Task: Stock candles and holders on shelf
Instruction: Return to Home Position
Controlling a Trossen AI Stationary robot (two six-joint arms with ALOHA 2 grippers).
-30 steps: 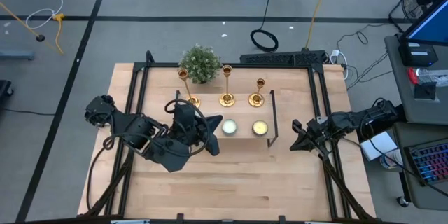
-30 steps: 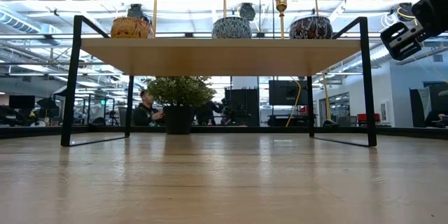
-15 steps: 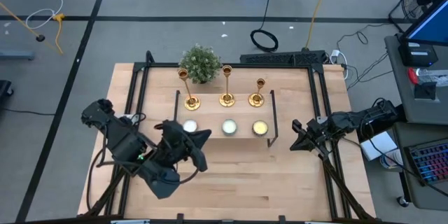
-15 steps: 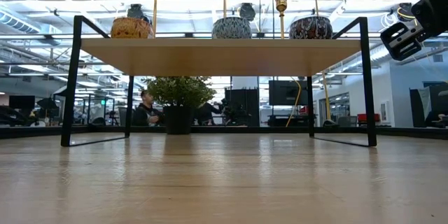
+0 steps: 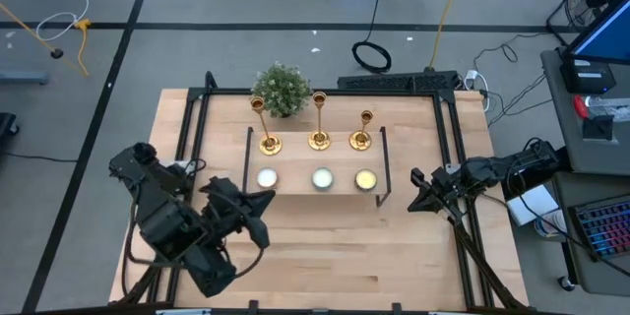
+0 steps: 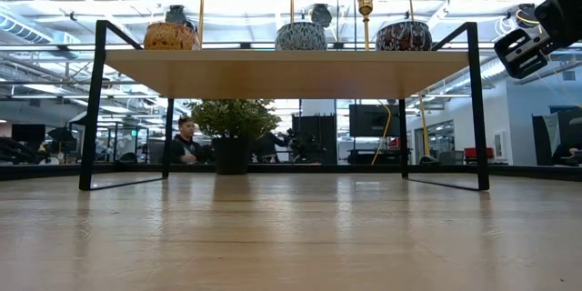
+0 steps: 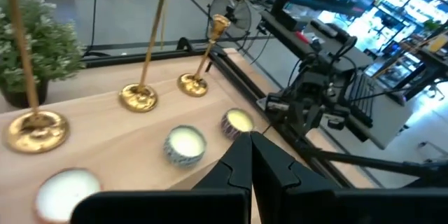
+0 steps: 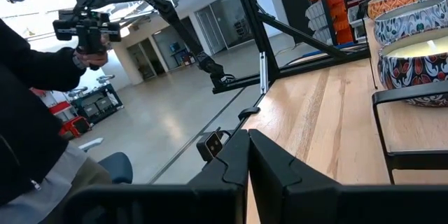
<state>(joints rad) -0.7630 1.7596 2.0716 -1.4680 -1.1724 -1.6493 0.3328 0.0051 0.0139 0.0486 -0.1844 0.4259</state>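
Three gold holders (image 5: pixel 319 140) stand by their round bases along the far side of the shelf (image 5: pixel 295 162). In front of them three candles (image 5: pixel 322 179) sit in a row: white, pale greenish and yellowish. The low view shows the candles (image 6: pixel 301 35) on the shelf board (image 6: pixel 291 73). My left gripper (image 5: pixel 264 207) hovers shut and holding nothing just off the shelf's near left corner; its wrist view looks past the shut fingers (image 7: pixel 241 155) at the candles (image 7: pixel 185 143) and holders (image 7: pixel 138 98). My right gripper (image 5: pixel 413 192) waits shut at the table's right edge.
A small green potted plant (image 5: pixel 282 89) stands on the table behind the shelf's far left part. Black frame rails (image 5: pixel 187 138) run along the table's left and right sides. Bare tabletop (image 5: pixel 345 246) lies in front of the shelf. A person (image 6: pixel 186 141) shows in the room beyond.
My left gripper, still shut, has drawn back from over the shelf's left end toward the table's near left and sunk a little. The white candle it covered now shows. Candles and holders have kept their places.
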